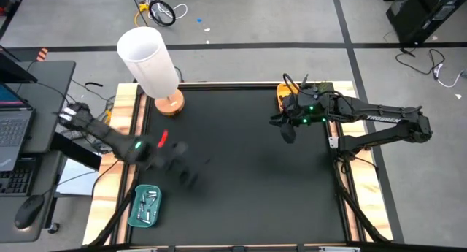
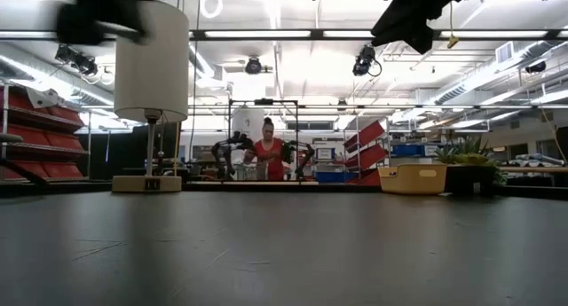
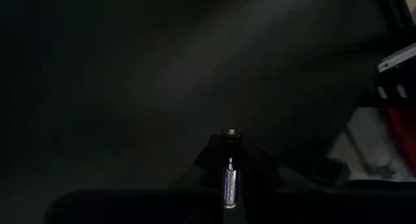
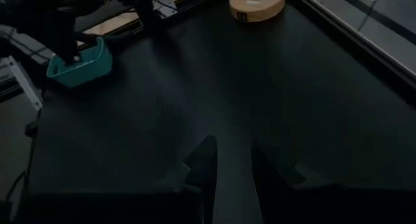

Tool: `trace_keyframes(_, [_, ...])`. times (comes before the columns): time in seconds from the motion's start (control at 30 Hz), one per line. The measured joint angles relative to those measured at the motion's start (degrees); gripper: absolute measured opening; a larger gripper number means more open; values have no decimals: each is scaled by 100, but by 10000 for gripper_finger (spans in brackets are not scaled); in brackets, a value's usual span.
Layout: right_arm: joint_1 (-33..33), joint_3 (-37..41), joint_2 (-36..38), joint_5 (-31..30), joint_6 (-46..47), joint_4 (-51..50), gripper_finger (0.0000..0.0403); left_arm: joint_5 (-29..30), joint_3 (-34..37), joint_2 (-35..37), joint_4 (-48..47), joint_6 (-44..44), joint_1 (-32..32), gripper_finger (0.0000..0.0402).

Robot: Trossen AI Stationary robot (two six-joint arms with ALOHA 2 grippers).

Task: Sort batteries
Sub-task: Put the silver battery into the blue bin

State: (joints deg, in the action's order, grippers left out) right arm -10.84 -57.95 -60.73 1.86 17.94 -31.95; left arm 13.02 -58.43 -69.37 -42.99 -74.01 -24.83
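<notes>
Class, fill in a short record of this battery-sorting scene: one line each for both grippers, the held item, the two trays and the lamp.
left gripper: shut on a battery, above the mat near the teal tray
battery: dark, upright between the fingers
right gripper: fingers parted, holding nothing, near the yellow tray
teal tray: front-left corner, batteries inside
yellow tray: back-right corner, contents hidden
lamp: back-left, white shade, wooden base
</notes>
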Motion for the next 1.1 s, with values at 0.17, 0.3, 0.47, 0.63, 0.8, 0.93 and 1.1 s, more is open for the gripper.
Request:
trace_keyframes(0.17, [-93, 0, 0, 233, -161, 25, 84, 717, 80, 29, -473, -2572, -1685, 33])
trace_keyframes(0.3, [-141, 0, 0, 393, -164, 33, 84, 623, 80, -86, -757, -4013, -2623, 33])
trace_keyframes(0.47, [-127, 0, 0, 427, -116, 34, 84, -417, 73, -324, -1284, -5188, -3384, 33])
trace_keyframes(0.63, [-86, 0, 0, 430, -6, 48, 84, -1285, 71, -515, -1818, -5273, -3457, 33])
trace_keyframes(0.8, [-86, 0, 0, 434, 8, 78, 84, -1368, 71, -546, -2308, -5285, -3475, 33])
trace_keyframes(0.93, [-86, 0, 0, 432, 37, 200, 84, -1350, 195, -560, -2431, -5283, -3473, 33])
trace_keyframes(1.1, [-86, 0, 0, 432, 171, 291, 84, -1290, 826, -568, -1716, -5273, -3388, 33])
